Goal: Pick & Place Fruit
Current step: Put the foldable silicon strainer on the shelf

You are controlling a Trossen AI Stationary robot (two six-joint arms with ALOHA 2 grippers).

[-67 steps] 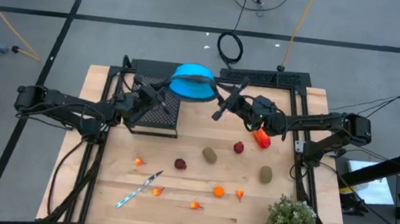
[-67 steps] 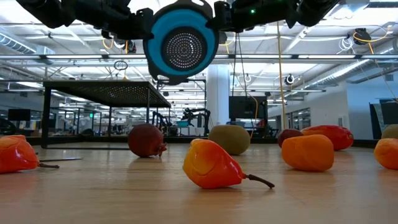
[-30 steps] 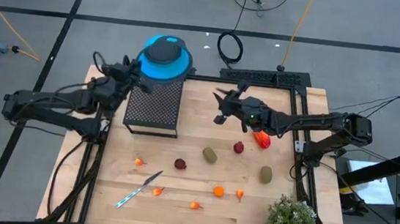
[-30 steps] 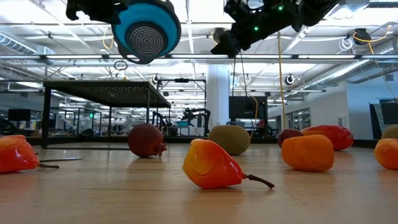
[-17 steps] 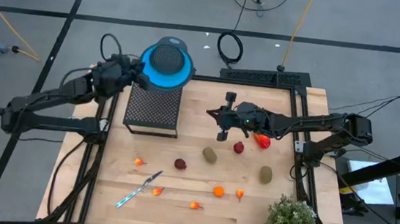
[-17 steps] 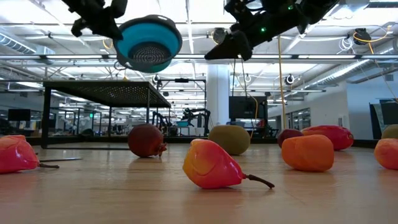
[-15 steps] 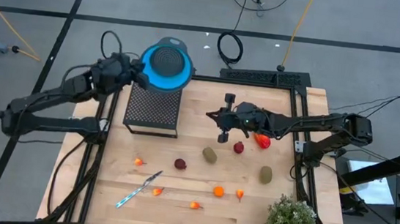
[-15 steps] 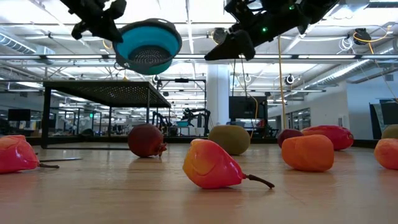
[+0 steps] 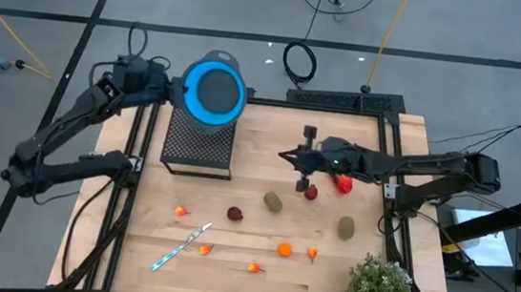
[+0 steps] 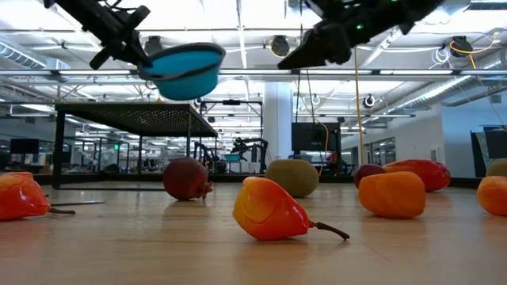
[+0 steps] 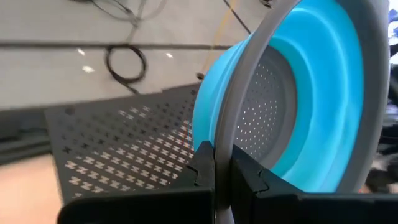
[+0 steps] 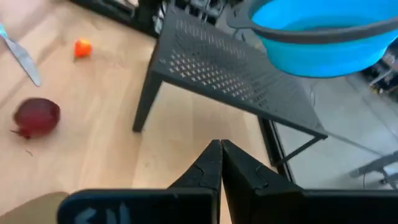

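Wooden table [image 9: 249,260] bears scattered fruit [image 9: 274,202] while the left pincer [image 11: 216,163], clenched on the blue colander [image 9: 214,92], holds it above the black rack [image 9: 199,140]; right pincer [image 12: 219,157], closed empty, must next open over fruit.

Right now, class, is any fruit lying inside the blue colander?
No. The blue colander, held up by the left hand, shows only its bare perforated bottom.

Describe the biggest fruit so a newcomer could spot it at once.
Start at the wooden table and go to its right edge, near the right gripper. The large red-orange fruit lies there, longer and brighter than the dark red round fruit beside it.
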